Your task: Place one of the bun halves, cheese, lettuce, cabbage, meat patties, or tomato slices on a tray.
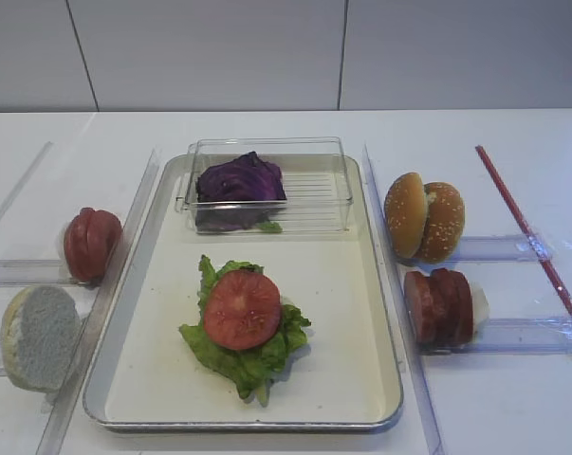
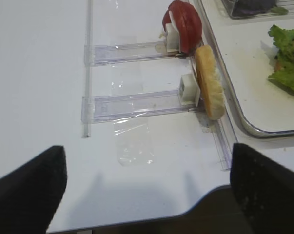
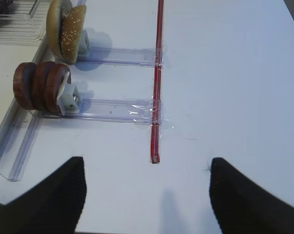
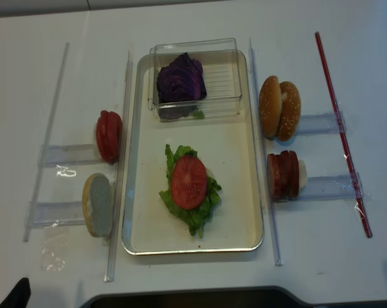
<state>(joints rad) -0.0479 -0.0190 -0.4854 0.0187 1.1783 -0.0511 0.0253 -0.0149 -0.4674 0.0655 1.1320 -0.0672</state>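
A tomato slice (image 1: 242, 309) is lying on the lettuce (image 1: 249, 353) inside the tray (image 1: 357, 284); my left fingers (image 2: 29, 183) are hanging spread and empty over the desk (image 2: 39, 73); right fingers (image 3: 54, 192) are spread too; I judge a patty (image 1: 439, 305) is coming next, calling for a right-side reach.

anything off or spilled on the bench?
Nothing spilled. One oddity: a green leaf scrap sits in the clear plastic box under the purple cabbage chunk. The round red tomato slice lies flat on the ruffled green lettuce.

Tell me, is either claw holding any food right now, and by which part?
Nothing is held. Both the left gripper and the right gripper are open over bare table.
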